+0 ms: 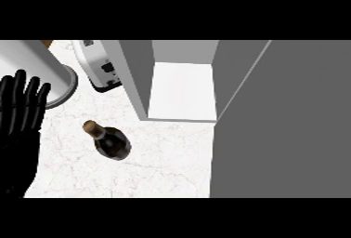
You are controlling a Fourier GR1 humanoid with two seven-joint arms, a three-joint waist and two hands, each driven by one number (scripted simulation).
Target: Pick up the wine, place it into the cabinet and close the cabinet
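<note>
the wine bottle is stood on the counter before the open cabinet; the left hand is held wide, fingers straight.

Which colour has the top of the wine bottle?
Brown, like cork or foil, above the dark wine bottle; the head view shows it.

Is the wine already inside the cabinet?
No, the wine bottle stands on the counter in front of the open cabinet, apart from the open left hand resting at the left edge.
</note>
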